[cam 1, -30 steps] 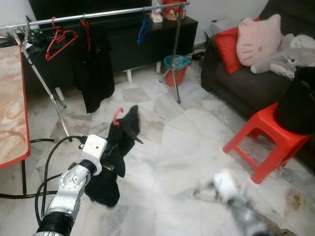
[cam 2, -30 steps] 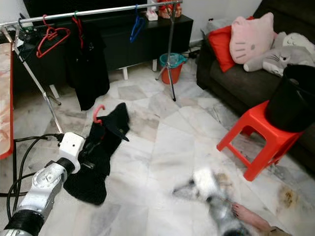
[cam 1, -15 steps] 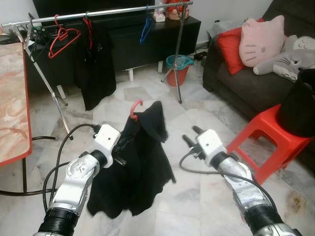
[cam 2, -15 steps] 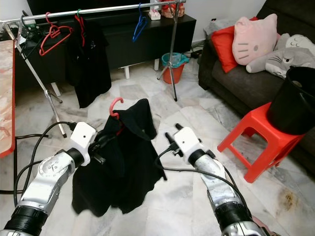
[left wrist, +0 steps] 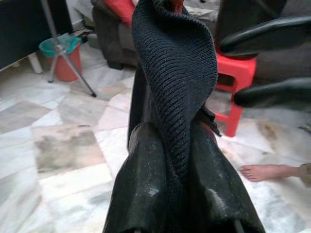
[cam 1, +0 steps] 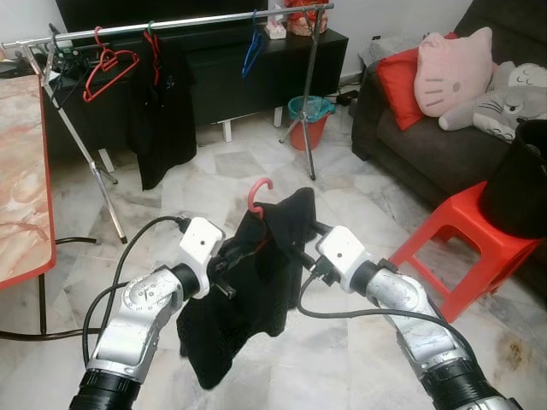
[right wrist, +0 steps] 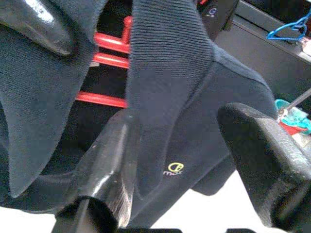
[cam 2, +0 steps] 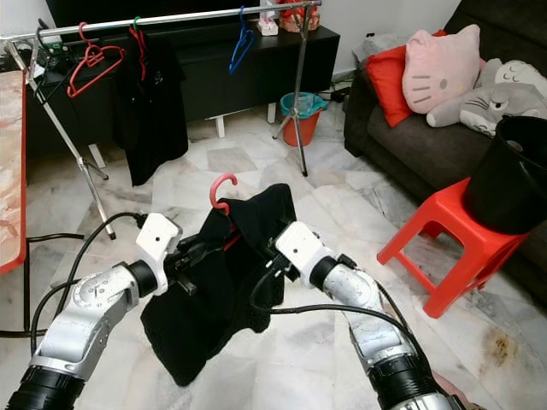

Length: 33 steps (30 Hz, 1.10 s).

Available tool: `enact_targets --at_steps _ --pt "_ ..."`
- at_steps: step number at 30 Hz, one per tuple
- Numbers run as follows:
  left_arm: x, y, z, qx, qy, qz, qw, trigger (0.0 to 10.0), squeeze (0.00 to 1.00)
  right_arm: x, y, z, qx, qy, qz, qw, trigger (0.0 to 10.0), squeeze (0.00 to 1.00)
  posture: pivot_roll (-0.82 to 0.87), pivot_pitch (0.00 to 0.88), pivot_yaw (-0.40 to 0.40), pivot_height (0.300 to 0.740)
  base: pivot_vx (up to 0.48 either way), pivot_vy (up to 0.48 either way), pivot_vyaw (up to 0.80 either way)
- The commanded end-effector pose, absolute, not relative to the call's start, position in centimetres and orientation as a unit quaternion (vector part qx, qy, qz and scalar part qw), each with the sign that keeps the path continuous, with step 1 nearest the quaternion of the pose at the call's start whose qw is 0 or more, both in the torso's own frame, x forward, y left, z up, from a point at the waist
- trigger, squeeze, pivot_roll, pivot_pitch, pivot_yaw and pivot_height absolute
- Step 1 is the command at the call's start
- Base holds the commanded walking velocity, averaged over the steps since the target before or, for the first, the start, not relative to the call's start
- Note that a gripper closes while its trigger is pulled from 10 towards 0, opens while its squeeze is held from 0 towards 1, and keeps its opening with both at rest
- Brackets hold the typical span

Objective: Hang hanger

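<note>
One red plastic hanger (cam 1: 259,192) carrying dark knit garment (cam 1: 256,282), held mid-air over marble floor (cam 1: 256,171), hook up. Left gripper (cam 1: 232,272) jaws clamped on garment shoulder; right gripper (cam 1: 301,248) jaws spread around cloth. Silver clothes rail (cam 1: 171,23) well ahead, up-left; left arm nearer.

Garment (cam 1: 256,282) between hands; rack (cam 1: 171,21) behind; sofa (cam 1: 410,145) right.

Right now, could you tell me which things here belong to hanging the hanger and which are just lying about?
For the job: red hanger carrying the black garment; left claw gripping it; right claw open around the cloth; clothes rail.

Lying about: red stool, sofa with cushions, bucket, table.
</note>
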State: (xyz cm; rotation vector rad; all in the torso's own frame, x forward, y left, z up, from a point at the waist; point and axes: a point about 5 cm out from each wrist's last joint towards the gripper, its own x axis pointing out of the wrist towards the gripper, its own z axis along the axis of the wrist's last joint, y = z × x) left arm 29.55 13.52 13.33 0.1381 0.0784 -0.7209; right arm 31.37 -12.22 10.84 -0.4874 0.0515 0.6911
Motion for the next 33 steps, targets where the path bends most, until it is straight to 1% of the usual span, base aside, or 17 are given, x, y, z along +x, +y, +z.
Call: enact_targets --at_steps 1,2,3,5,8,10,15,16,20,22,23,33 --pt "29.3 12.9 14.5 0.063 0.018 -0.369 0.927 10.0 0.00 31.4 -11.9 11.3 -0.251 0.022 0.343 0.905 10.0 0.39 0.02 0.000 -0.058 0.740 0.000 0.000 0.00" --pt "29.3 12.9 14.5 0.058 0.018 -0.370 0.927 10.0 0.00 31.3 -11.7 11.2 -0.250 0.027 0.352 0.902 10.0 0.00 0.02 0.000 -0.057 0.740 0.000 0.000 0.00" --pt "29.3 12.9 14.6 0.049 0.021 -0.370 0.927 10.0 0.00 31.1 -11.4 11.1 -0.248 0.036 0.367 0.896 10.0 0.00 0.02 0.000 -0.057 0.740 0.000 0.000 0.00" --pt "29.3 12.9 14.7 0.045 0.021 -0.371 0.927 10.0 0.00 30.9 -11.2 11.0 -0.248 0.040 0.375 0.893 10.0 0.00 0.02 0.000 -0.057 0.740 0.000 0.000 0.00" --pt "29.1 12.9 14.8 0.033 0.029 -0.375 0.926 10.0 0.00 30.2 -10.7 10.9 -0.261 0.060 0.406 0.874 10.0 0.00 0.02 0.004 -0.057 0.740 0.000 0.000 0.00" --pt "29.0 12.9 14.7 0.034 0.036 -0.381 0.923 10.0 0.00 30.1 -10.4 11.0 -0.273 0.062 0.412 0.867 10.0 0.00 0.02 0.004 -0.057 0.740 0.000 0.000 0.00" --pt "28.7 12.4 14.8 0.023 0.042 -0.399 0.916 10.0 0.00 30.5 -10.2 11.7 -0.278 0.052 0.397 0.873 10.0 0.00 0.02 0.011 -0.057 0.740 0.000 0.000 0.00" --pt "28.7 12.3 14.8 0.021 0.043 -0.403 0.914 10.0 0.00 30.8 -10.3 11.9 -0.277 0.052 0.382 0.880 10.0 0.00 0.02 0.011 -0.057 0.740 0.000 0.000 0.00" --pt "28.5 12.3 14.8 0.017 0.048 -0.409 0.911 10.0 0.00 31.2 -10.7 11.9 -0.289 0.059 0.357 0.886 10.0 0.00 0.02 0.014 -0.059 0.740 0.000 0.000 0.00" --pt "28.2 12.2 14.8 0.008 0.053 -0.419 0.906 10.0 0.00 31.7 -11.3 12.0 -0.285 0.061 0.322 0.901 10.0 0.00 0.02 0.014 -0.059 0.740 0.000 0.000 0.00" --pt "28.1 12.2 14.8 0.006 0.054 -0.420 0.906 10.0 0.00 31.8 -11.3 12.0 -0.284 0.061 0.317 0.903 10.0 0.00 0.02 0.014 -0.059 0.740 0.000 0.000 0.00" --pt "27.8 12.3 15.1 -0.019 0.058 -0.436 0.898 10.0 0.00 31.9 -11.4 11.8 -0.316 0.059 0.281 0.904 10.0 0.00 0.02 0.018 -0.060 0.740 0.000 0.000 0.00"
